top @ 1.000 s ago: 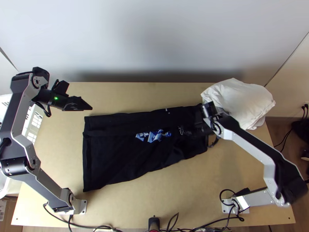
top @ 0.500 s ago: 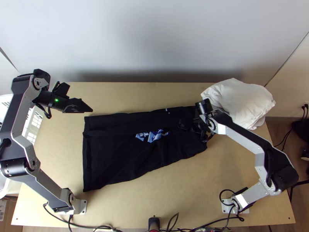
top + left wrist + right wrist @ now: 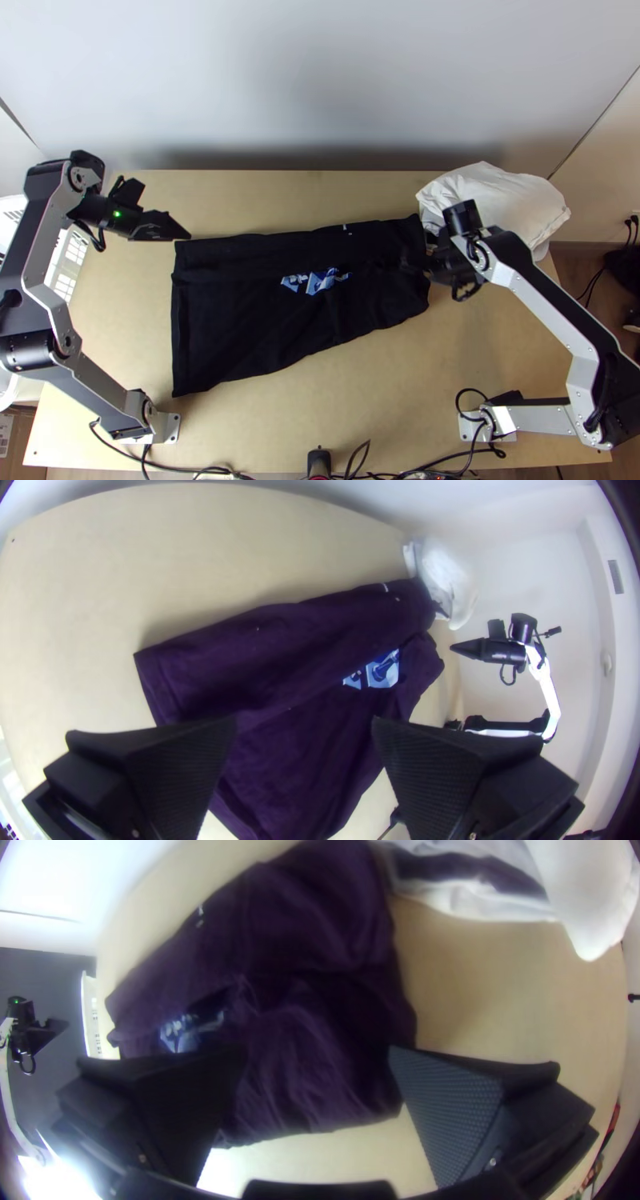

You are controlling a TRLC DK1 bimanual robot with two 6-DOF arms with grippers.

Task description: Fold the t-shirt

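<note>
Black t-shirt point(image 3: 248, 320), rumpled in right wrist view

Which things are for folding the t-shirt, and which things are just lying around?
For the folding:
- black t-shirt with a blue and white picture, on the table
- left gripper, open
- right gripper, open, over the shirt

Just lying around:
- bunched white cloth at the table's far right corner
- white basket by the table's left edge
</note>
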